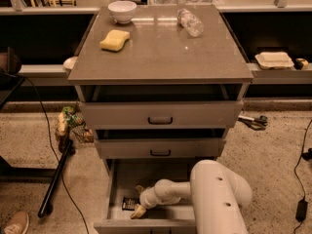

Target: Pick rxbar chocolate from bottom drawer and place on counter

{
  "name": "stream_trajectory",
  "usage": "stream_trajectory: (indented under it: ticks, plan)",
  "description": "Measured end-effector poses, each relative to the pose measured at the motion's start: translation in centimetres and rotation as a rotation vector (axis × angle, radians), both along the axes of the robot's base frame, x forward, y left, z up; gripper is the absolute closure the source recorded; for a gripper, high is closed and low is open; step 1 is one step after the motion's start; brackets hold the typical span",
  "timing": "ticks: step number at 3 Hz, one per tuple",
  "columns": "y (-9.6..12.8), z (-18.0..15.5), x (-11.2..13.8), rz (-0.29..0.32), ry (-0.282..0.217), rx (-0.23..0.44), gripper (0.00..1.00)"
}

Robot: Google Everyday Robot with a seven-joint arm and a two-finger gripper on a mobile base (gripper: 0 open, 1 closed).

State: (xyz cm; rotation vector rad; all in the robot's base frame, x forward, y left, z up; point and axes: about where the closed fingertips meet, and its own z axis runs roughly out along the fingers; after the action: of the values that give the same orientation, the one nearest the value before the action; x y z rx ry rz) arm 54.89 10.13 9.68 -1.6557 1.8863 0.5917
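The bottom drawer of the grey cabinet stands pulled open, grey inside. The rxbar chocolate, black with pale lettering, lies flat near the drawer's front left. My gripper is down inside the drawer just right of the bar, one yellowish fingertip near the drawer front and the other further back. The white arm reaches in from the lower right. The counter is the glossy grey-brown top above.
On the counter sit a yellow sponge, a white bowl and a lying clear bottle. The two upper drawers stand slightly open. A black pole and cables lie on the floor at left.
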Motion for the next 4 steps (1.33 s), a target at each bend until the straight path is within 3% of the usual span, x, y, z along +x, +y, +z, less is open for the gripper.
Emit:
stream_trajectory:
  ticks: [2,3,4]
  plan:
    - [0.0,1.2,0.0,0.000,0.000,0.000,0.87]
    - [-0.6,2.0,-0.1,-0.010,-0.016,0.033,1.00]
    - [-1.4,4.2,0.0,0.006,-0.060,0.118,1.00]
